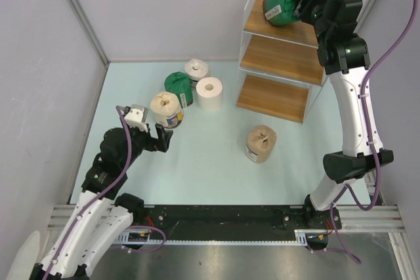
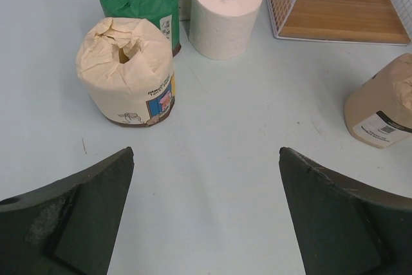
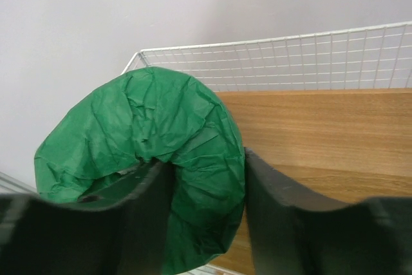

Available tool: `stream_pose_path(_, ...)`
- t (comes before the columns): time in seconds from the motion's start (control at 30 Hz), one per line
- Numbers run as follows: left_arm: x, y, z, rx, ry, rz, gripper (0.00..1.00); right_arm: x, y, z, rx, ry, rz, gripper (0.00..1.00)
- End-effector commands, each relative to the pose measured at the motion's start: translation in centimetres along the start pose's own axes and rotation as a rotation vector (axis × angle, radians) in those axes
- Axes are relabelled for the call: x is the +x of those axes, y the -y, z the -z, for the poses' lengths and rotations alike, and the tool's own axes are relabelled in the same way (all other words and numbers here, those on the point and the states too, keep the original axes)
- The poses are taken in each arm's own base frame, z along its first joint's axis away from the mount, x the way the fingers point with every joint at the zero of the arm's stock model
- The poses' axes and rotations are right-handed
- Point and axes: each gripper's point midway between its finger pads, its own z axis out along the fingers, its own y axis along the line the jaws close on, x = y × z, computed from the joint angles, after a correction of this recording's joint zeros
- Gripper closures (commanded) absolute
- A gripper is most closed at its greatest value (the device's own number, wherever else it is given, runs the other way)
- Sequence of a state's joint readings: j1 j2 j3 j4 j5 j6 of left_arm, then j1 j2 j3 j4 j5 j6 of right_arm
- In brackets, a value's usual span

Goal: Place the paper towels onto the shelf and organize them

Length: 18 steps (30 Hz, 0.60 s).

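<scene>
My right gripper [image 1: 303,3] is letting go of a green-wrapped roll [image 1: 285,1] on its side over the top board of the shelf [image 1: 275,96]. In the right wrist view the fingers [image 3: 283,217] straddle the roll's rim [image 3: 161,133], one inside the core, above the wooden board [image 3: 322,133]. My left gripper [image 1: 164,139] is open and empty, well above the table just in front of the cream roll [image 1: 167,109], which also shows in the left wrist view [image 2: 127,72]. Behind it stand a second green roll [image 1: 178,87], a bare white roll [image 1: 209,93] and a white-wrapped roll [image 1: 196,69]. A tan roll [image 1: 261,143] stands alone.
The shelf's middle board [image 1: 283,58] and bottom board [image 1: 273,98] carry nothing. Grey walls close the table at the left and back. The shelf's wire frame [image 2: 283,4] stands right of the bare white roll.
</scene>
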<state>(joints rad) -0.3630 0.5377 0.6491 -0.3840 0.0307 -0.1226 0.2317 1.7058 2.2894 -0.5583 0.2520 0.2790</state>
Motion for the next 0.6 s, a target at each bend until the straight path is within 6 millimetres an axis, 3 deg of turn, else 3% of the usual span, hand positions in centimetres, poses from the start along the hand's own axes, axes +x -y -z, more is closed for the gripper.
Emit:
stream_pose_path(0.0, 0.3, 0.3, -0.2, 0.016, -0.009, -0.007, 0.00, -3.5, -0.1, 0.8, -0.018, 0.086, -0.021, 0.45)
stream_pose_path(0.1, 0.3, 0.3, -0.2, 0.016, -0.012, -0.007, 0.00, -3.6, 0.1, 0.4, -0.022, 0.091, -0.023, 0.37)
stream_pose_path(0.37, 0.4, 0.3, -0.2, 0.015, -0.015, -0.011, 0.00, -3.3, 0.2, -2.0, -0.039, 0.091, -0.065, 0.33)
stream_pose_path(0.57, 0.5, 0.3, -0.3, 0.013, -0.022, -0.013, 0.00, -4.3, -0.8, -1.5, -0.100, 0.116, -0.087, 0.31)
